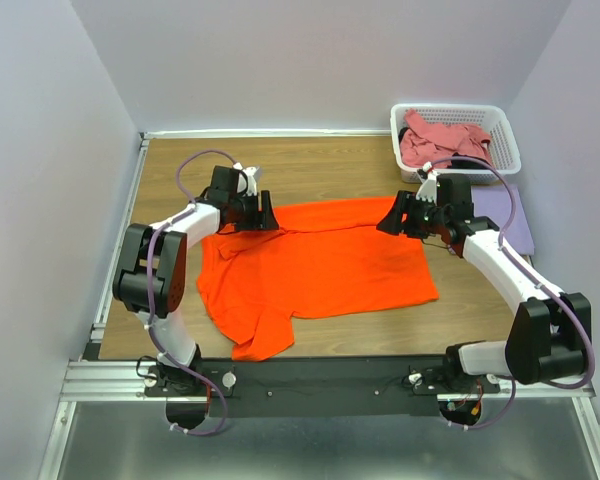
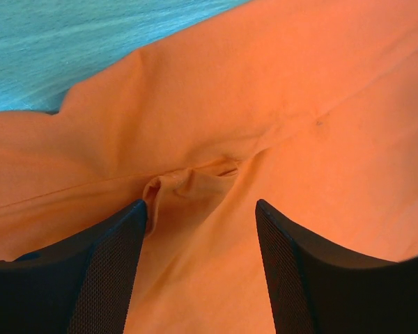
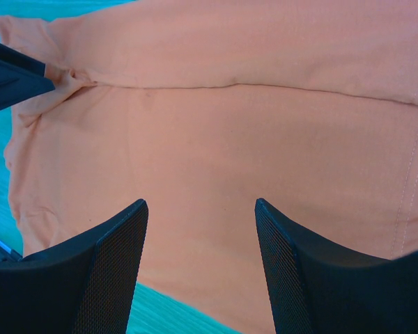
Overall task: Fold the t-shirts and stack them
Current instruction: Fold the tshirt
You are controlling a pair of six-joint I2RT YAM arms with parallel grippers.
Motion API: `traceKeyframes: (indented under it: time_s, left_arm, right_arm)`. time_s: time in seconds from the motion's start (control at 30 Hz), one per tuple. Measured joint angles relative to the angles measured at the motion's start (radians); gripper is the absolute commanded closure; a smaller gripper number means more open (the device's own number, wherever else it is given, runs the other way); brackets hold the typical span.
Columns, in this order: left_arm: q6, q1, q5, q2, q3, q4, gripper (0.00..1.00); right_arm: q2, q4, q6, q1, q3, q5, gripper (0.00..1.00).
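Observation:
The bright orange t-shirt [image 1: 315, 265] lies spread on the wooden table, a fold running along its far edge. My left gripper [image 1: 263, 213] is open just above the shirt's far left corner; in the left wrist view [image 2: 200, 205] its jaws straddle a small pucker of orange cloth [image 2: 195, 182]. My right gripper [image 1: 392, 218] is open above the far right corner; in the right wrist view [image 3: 200, 203] the orange t-shirt [image 3: 230, 132] fills the gap. The dusty pink shirt [image 1: 435, 140] and a bit of black cloth [image 1: 467, 161] lie in the basket. The pale lavender shirt [image 1: 510, 215] lies under my right arm.
The white lattice basket [image 1: 500, 130] stands at the far right corner of the table [image 1: 310, 160]. The other gripper's finger [image 3: 14, 73] shows at the left edge of the right wrist view. White walls close the table on three sides.

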Motion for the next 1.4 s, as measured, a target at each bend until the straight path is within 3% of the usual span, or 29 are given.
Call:
traceKeyframes:
  time_s: [0.17,0.37,0.57,0.73,0.9,1.03,1.4]
  left_arm:
    - [0.000,0.000,0.000,-0.011,-0.025,-0.002,0.30]
    - [0.003,0.000,-0.008,-0.010,-0.039,-0.004,0.42]
    - [0.015,0.000,-0.029,0.032,-0.016,-0.004,0.43]
    - [0.027,0.000,-0.060,0.055,0.022,-0.005,0.53]
    - [0.043,0.000,-0.078,0.056,0.046,-0.004,0.74]
    - [0.048,-0.002,-0.080,0.056,0.045,-0.006,0.83]
    - [0.040,-0.021,-0.079,-0.040,-0.025,-0.052,0.83]
  right_arm:
    - [0.000,0.000,0.000,0.000,0.000,0.000,0.30]
    - [0.006,0.000,0.000,0.000,0.000,0.000,0.30]
    - [0.006,0.000,0.000,0.000,0.000,0.000,0.30]
    - [0.006,0.000,0.000,0.000,0.000,0.000,0.30]
    - [0.006,0.000,0.000,0.000,0.000,0.000,0.30]
    - [0.006,0.000,0.000,0.000,0.000,-0.001,0.30]
    - [0.023,0.000,0.000,0.000,0.000,-0.002,0.30]
